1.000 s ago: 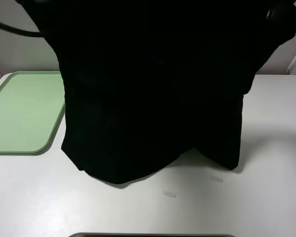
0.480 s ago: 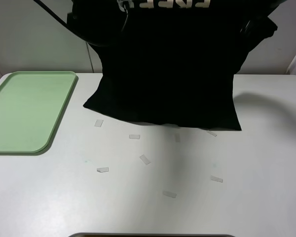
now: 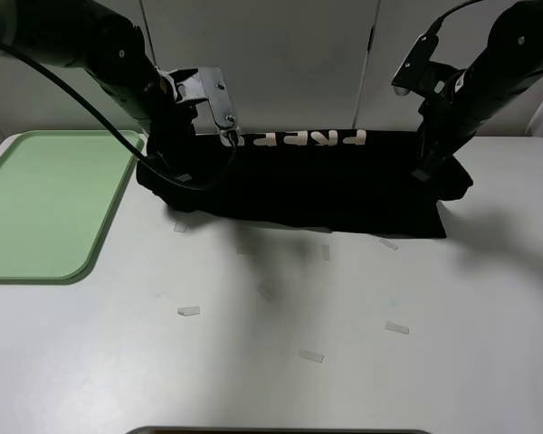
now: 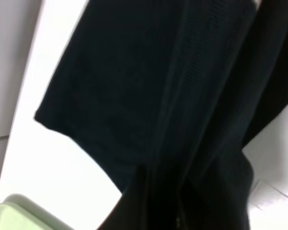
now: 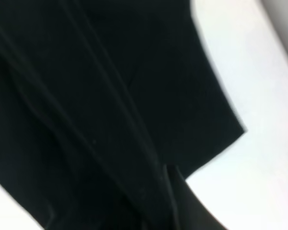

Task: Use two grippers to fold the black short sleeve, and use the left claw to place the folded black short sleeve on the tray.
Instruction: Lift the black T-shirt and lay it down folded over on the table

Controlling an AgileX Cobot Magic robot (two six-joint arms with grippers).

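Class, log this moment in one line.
black short sleeve: on table; left gripper: gripping it; right gripper: gripping it; tray: bare

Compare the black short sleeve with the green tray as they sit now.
The black short sleeve is soft black cloth with pale lettering; the tray is rigid, plain light green. The black short sleeve lies bunched in a wide band across the far middle of the table; the tray lies flat at its left edge. Both rest on that white table.

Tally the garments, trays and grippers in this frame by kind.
black short sleeve: 1
tray: 1
grippers: 2 (left gripper, right gripper)
Total: 4
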